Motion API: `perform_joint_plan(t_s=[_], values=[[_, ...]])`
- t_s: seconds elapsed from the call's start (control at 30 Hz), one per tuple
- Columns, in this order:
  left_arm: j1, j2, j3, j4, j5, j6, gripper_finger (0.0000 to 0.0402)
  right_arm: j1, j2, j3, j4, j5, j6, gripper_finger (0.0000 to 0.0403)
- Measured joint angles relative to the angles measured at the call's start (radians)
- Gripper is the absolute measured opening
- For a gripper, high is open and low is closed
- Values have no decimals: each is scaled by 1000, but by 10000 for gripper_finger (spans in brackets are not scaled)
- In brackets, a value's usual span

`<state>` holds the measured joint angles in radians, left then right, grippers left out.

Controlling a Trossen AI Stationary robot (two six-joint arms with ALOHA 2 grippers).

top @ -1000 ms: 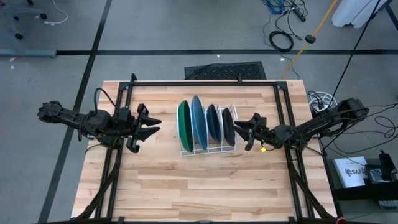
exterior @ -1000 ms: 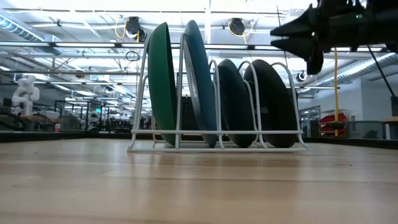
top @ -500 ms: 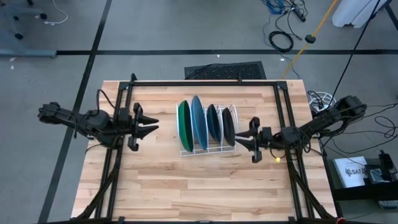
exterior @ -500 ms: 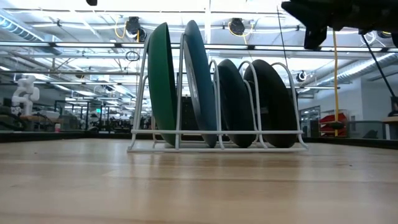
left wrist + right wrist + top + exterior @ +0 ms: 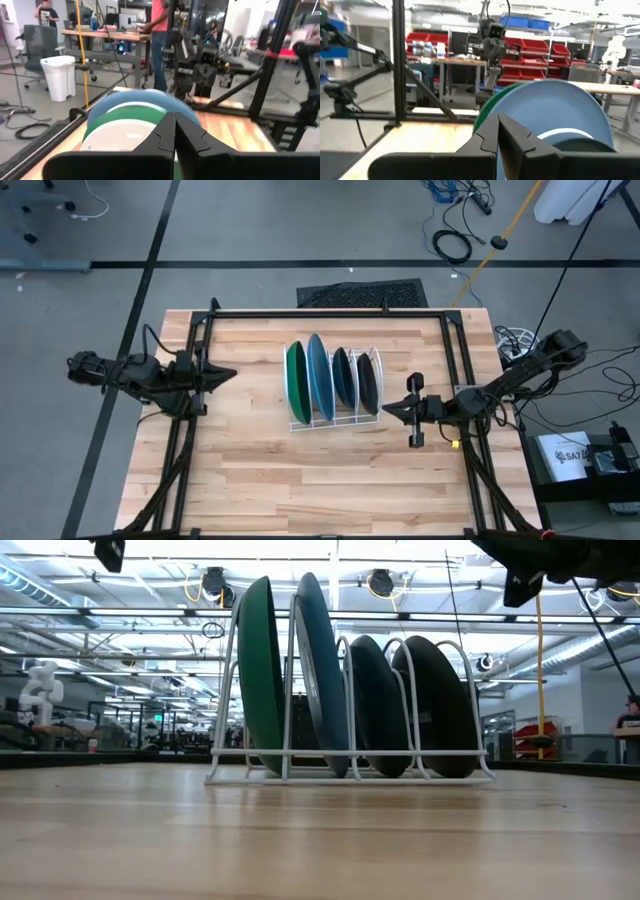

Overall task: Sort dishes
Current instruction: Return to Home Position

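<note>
As it withdrew, the left pincer (image 5: 231,373) closed.

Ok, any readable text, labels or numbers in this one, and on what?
"SAZ…": white box on the floor; the rest is too small to read.
Print on a person's black T-shirt: too blurred to read.
Green round plate, light blue plate, dark teal plate, black plate, white wire rack: no text visible.

Both matte black: left arm (image 5: 130,372), right arm (image 5: 520,375). Slim tubular links, chunkier joint housings. Black cable loop (image 5: 150,338) stands off the left arm near the wrist. Small yellow spot (image 5: 455,444) by the right wrist. Left gripper (image 5: 228,374) and right gripper (image 5: 395,409): black tapered fingers (image 5: 162,134), stepped inner edges, on a flat black crossbar (image 5: 110,167).
</note>
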<state>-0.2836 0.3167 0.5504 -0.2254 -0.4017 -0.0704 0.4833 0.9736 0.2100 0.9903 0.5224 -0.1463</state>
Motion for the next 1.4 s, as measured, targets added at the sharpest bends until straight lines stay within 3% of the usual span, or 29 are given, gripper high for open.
perform_joint_plan(t_s=[0.23, 0.4, 0.6, 0.97, 1.13, 1.4], values=[[0, -60, -91, -12, -2, 6, 4, 65, -60, -1, -94, 143, 8, 0], [0, -107, -216, 67, -5, 17, 3, 98, -149, -51, -88, 216, -23, 0], [0, -176, -324, 176, -14, 55, 3, 115, -260, -191, 16, 169, 1, 0], [4, -210, -406, 229, -28, 86, 2, 66, -293, -196, -173, 143, -78, 0], [4, -214, -440, 226, -61, 85, 2, -8, -312, -196, -184, 15, -127, 0], [3, -227, -441, 202, -65, 84, 2, -51, -489, -196, -386, -4, -128, 0]])
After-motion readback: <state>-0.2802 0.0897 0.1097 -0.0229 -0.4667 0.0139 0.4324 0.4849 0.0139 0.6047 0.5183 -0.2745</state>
